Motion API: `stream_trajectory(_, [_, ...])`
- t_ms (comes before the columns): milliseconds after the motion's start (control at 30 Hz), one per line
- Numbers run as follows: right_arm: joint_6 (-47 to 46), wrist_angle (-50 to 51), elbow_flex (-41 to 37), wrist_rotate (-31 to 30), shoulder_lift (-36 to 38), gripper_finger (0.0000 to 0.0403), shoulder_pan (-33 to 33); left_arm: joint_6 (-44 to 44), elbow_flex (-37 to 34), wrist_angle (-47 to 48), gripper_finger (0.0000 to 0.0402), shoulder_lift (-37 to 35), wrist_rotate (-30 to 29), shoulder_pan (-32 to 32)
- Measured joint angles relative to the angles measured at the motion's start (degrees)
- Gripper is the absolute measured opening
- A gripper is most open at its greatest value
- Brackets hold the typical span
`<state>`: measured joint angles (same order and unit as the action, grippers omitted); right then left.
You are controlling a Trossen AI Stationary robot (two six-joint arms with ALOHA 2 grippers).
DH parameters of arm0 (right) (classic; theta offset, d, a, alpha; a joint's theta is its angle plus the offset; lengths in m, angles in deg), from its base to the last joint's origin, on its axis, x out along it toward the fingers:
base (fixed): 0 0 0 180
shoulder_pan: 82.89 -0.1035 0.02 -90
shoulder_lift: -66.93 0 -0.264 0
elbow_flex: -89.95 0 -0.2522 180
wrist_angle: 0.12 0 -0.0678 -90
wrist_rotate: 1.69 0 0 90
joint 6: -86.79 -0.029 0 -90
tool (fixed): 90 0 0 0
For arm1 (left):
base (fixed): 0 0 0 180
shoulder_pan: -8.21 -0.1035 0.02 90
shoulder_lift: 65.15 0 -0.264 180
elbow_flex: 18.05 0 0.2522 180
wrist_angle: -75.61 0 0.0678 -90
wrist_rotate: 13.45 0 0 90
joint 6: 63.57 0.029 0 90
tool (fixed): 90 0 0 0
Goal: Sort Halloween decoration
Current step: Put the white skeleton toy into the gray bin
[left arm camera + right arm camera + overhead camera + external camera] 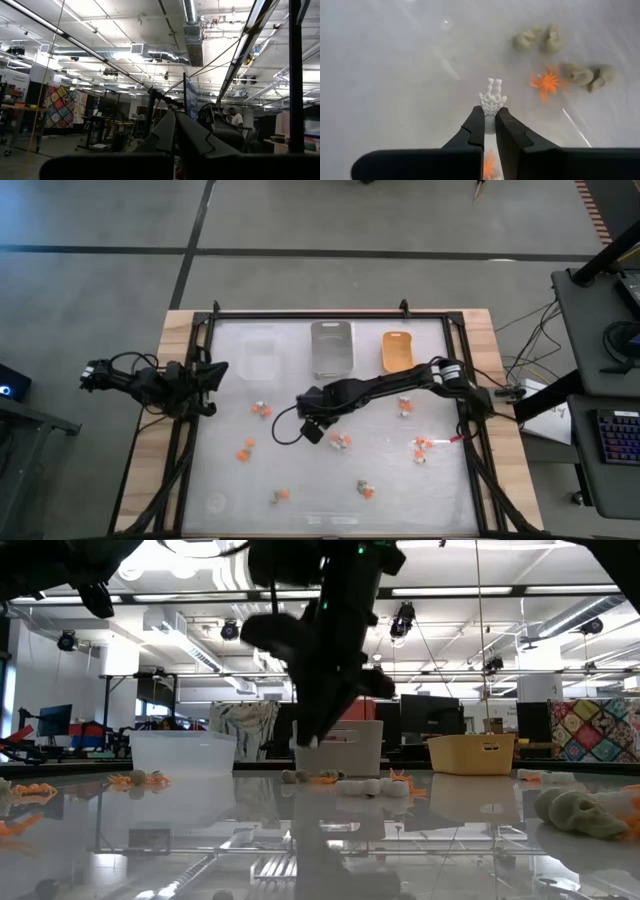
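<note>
My right gripper (306, 418) reaches over the middle of the table and is shut on a small white skeleton trinket (491, 98). Other tiny trinkets lie scattered on the table: orange and pale ones (262, 410) (244, 451) (366, 490) (422, 447). In the right wrist view, tan skull pieces (540, 39) (587, 75) and an orange spider (547, 82) lie close beyond the fingers. My left gripper (218, 370) waits at the table's left edge, shut (173, 122), pointing out level into the room. My right gripper pinches the white skeleton trinket between its two fingertips (479, 116), coming from above and pointing down. The ribbed end (491, 100) sticks out past the tips. In the low view the fingers (312, 738) hang above the table top, so the trinket is lifted clear.
Three small trays stand in a row near the far edge: a clear one (258, 352), a grey one (331, 346) and an orange-yellow one (397, 350). A dark frame (330, 314) borders the table. Open surface lies between the trays and the trinkets.
</note>
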<state>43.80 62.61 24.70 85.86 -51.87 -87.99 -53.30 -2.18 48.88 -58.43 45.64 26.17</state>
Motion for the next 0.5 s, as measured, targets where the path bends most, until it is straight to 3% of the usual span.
stream_trajectory(267, [6.7,0.0,0.0,-0.5,8.4,0.0013,2.8,-3.3,0.0,1.0,0.0,0.2,0.1,0.0])
stream_trajectory(500, [17.6,0.2,0.1,-1.1,13.1,0.0013,10.8,-7.6,0.0,1.4,0.0,0.3,0.1,0.0])
